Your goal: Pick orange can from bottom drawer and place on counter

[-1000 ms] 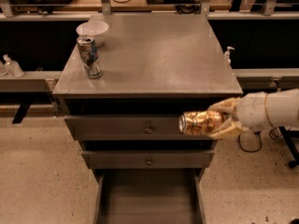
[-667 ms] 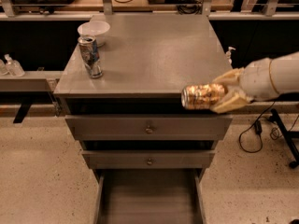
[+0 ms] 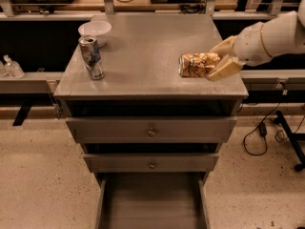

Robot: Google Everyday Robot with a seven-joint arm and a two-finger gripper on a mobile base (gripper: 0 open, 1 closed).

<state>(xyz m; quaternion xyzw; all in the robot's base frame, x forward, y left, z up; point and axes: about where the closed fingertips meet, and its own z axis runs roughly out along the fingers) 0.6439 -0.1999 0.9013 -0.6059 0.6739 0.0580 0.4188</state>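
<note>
The orange can (image 3: 196,64) is held on its side, silver top pointing left, over the right part of the counter (image 3: 143,51). My gripper (image 3: 215,61) reaches in from the right on a white arm and is shut on the can, one finger behind it and one in front. I cannot tell whether the can touches the counter. The bottom drawer (image 3: 151,203) is pulled out below the cabinet and looks empty inside.
A taller blue-and-silver can (image 3: 91,57) stands at the counter's left front. A white bowl (image 3: 94,31) sits behind it. Two upper drawers with round knobs (image 3: 151,131) are closed. Cables lie on the floor at right.
The gripper has lifted the orange can from in front of the top drawer up and over the counter's right side.
</note>
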